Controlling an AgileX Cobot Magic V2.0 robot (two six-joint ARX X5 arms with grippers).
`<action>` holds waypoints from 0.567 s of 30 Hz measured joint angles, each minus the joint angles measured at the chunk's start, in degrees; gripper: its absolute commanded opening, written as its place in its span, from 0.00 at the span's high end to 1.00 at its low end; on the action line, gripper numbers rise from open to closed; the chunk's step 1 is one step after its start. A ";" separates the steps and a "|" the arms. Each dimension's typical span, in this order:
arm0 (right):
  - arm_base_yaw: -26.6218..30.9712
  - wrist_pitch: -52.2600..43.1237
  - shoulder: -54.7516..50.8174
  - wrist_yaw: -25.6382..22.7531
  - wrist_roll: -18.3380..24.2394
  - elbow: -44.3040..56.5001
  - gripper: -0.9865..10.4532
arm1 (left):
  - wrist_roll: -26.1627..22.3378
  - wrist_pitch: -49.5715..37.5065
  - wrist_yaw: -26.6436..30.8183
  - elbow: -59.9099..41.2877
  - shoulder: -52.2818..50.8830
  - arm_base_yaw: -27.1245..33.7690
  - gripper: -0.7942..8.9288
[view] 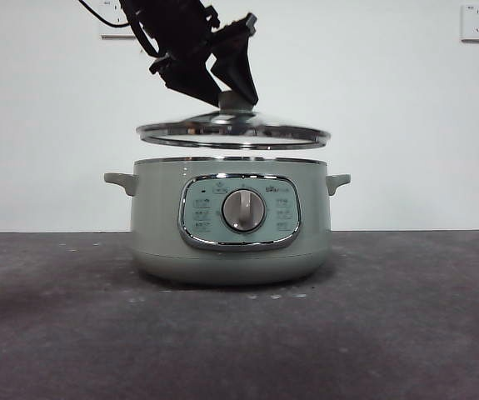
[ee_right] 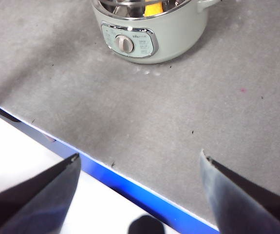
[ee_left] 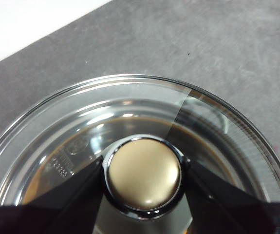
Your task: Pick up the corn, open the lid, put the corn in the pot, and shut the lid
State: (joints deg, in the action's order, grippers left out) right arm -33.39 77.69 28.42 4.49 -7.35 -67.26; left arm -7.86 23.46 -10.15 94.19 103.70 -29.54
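The sage-green pot [view: 232,221] stands mid-table with its dial panel facing the front camera. The glass lid [view: 232,132] hovers level a little above the pot's rim, and my left gripper [view: 232,96] is shut on its knob [ee_left: 144,174], coming down from the upper left. In the left wrist view both black jaws press the knob's sides. The corn [ee_right: 153,9] shows as a yellow patch inside the pot [ee_right: 152,34] in the right wrist view. My right gripper [ee_right: 140,168] is open, far back over the table's near edge.
The grey table mat [view: 389,325] spreads around the pot. A blue-trimmed table edge [ee_right: 105,170] runs below the right gripper. A wall socket [view: 478,22] sits high on the white wall at the right.
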 measured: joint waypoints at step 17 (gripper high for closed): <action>0.00 0.00 -0.04 -3.21 -0.35 0.00 0.56 | -0.02 0.44 -0.26 0.26 3.32 0.63 0.93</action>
State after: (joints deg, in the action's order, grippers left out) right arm -33.39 77.69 28.38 1.28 -7.70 -67.26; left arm -7.88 23.90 -10.41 94.45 107.02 -28.91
